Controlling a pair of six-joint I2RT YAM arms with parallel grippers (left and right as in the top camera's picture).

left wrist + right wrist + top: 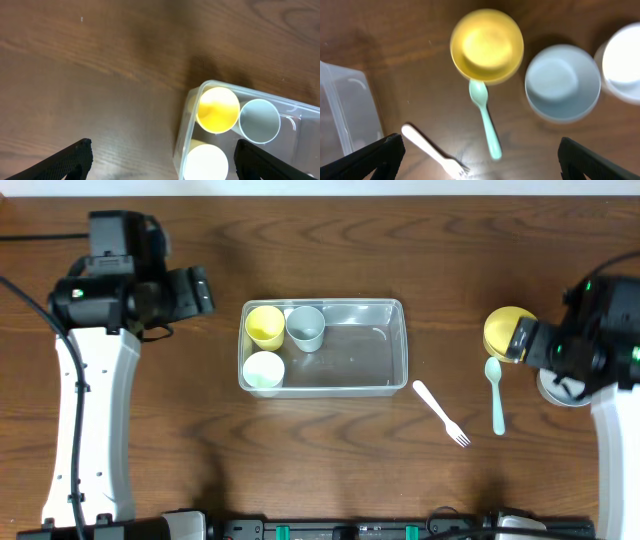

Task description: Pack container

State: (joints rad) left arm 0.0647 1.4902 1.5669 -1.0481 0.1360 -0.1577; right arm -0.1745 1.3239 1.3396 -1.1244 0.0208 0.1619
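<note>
Three cups are seen inside the container (350, 358), which is placed at table centre: yellow cup (264, 325) at its 10 o'clock corner, grey cup (305, 327) just beside it toward 3 o'clock, pale cup (263, 370) at the 8 o'clock corner. Left gripper (164, 152) is held wide open, nothing gripped, near the container's 9 o'clock end. Right gripper (481, 147) is spread wide, empty, over the teal spoon (485, 120). Yellow bowl (486, 45) and white fork (432, 152) are found at 3 o'clock of the container.
</note>
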